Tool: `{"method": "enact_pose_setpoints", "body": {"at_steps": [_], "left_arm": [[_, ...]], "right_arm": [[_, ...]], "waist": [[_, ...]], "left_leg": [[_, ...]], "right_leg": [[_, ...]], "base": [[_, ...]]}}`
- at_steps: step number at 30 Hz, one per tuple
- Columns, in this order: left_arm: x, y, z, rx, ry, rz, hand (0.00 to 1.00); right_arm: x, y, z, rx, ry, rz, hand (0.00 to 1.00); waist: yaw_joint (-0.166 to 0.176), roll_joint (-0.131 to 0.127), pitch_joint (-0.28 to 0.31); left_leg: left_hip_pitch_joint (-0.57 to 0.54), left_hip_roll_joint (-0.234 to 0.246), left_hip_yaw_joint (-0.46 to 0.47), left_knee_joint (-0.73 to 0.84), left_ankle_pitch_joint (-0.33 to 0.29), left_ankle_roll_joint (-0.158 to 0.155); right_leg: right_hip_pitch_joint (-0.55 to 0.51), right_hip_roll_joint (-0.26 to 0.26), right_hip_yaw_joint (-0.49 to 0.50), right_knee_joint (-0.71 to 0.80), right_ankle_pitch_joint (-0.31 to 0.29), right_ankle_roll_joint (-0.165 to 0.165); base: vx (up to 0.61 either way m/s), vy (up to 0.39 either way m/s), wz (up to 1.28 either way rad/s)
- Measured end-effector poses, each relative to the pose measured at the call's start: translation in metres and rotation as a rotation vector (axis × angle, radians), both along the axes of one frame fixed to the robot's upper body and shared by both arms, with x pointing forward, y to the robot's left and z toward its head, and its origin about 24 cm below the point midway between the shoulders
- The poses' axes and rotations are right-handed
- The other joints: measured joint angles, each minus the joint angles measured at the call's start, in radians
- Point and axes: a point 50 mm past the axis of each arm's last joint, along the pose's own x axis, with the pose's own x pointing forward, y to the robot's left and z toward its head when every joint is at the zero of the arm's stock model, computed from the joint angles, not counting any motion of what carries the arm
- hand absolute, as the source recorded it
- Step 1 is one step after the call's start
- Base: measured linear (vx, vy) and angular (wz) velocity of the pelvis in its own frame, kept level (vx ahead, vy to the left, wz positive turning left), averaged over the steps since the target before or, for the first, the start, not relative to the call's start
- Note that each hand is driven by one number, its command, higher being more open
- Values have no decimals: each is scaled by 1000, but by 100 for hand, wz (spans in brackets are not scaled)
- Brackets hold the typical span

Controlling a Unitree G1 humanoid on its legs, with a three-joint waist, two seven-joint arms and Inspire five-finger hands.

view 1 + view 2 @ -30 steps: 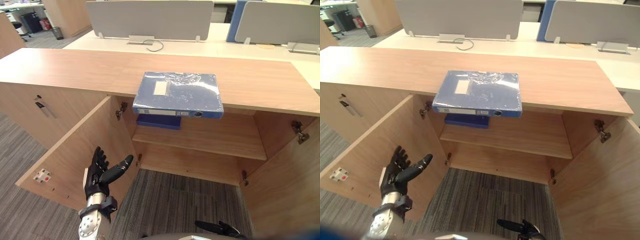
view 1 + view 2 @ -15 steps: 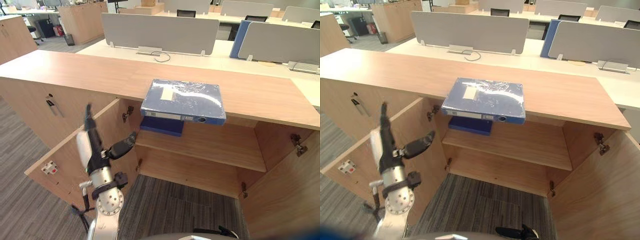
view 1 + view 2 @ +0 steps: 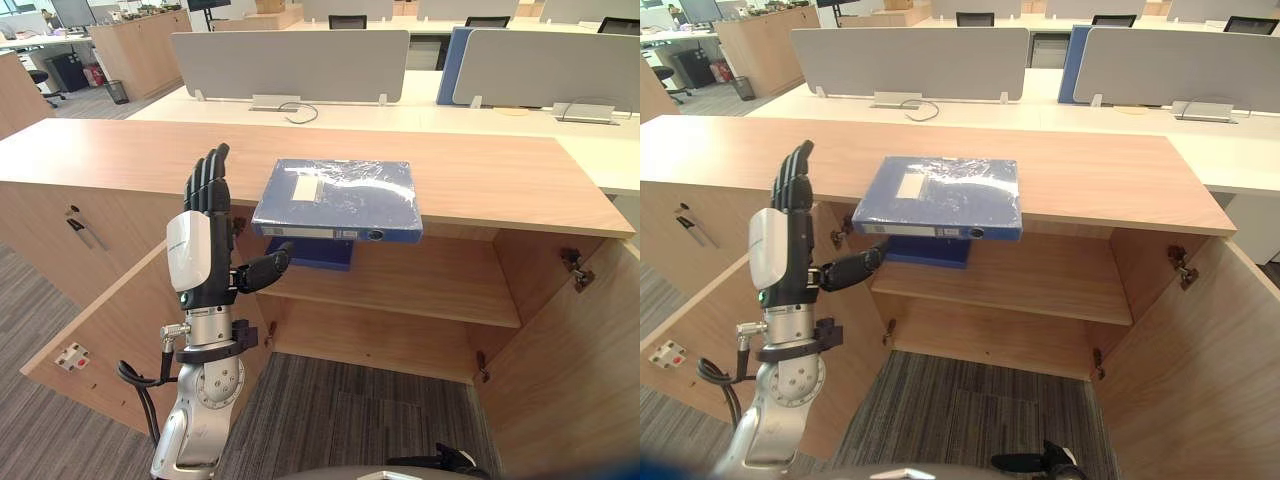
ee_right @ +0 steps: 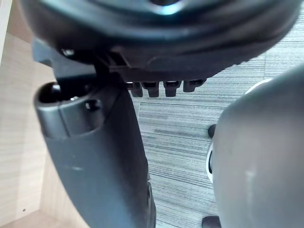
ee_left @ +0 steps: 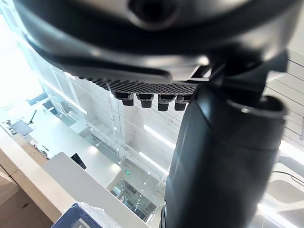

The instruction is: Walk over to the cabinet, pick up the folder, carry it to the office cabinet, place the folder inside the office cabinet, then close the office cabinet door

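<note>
Holding dark left hand (image 3: pixel 195 245) upright, fingers straight, gripping nothing, beside flat blue plastic-wrapped folder (image 3: pixel 338 195) overhanging front edge of light wooden cabinet top (image 3: pixel 500 170), probably lining up a grasp; right hand (image 4: pixel 95 161) hanging relaxed, empty.

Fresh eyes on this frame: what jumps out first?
The left hand stands upright, fingers straight, before the cabinet's open left door. Beside it a blue folder lies flat at the front edge of the cabinet top, above the open shelves; a second blue item sits on the upper shelf under it.
</note>
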Motion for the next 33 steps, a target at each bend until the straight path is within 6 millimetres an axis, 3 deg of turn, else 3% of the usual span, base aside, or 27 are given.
{"method": "enact_pose_setpoints", "body": {"at_steps": [8, 14, 24, 33], "left_arm": [[25, -6, 0, 252, 16, -75, 100], [39, -4, 1, 375, 24, -88, 100], [51, 0, -18, 482, 126, -90, 100], [67, 4, -8, 533, 106, -53, 100]], "right_arm": [[11, 6, 2, 1, -20, 89, 100], [11, 7, 2, 8, -20, 94, 100], [15, 8, 3, 7, -36, 105, 100], [15, 7, 3, 9, -39, 92, 100]], "waist": [[-33, -18, 8], [-42, -25, 8], [-67, -25, 8], [-75, -24, 8]], "left_leg": [[1, 6, 5, -13, 8, -5], [4, -7, 12, -12, 7, -3], [-1, -35, 40, 1, 2, 19], [5, -29, 40, -13, 13, 14]], "right_leg": [[-1, 10, -1, -19, 10, -6], [20, 14, 6, -85, 53, 0], [42, 6, 36, -181, 134, 12], [45, 14, 36, -192, 138, 9]], "base": [[-5, -9, 0], [12, 12, -3], [-44, 53, -9], [-15, 6, 0]]}}
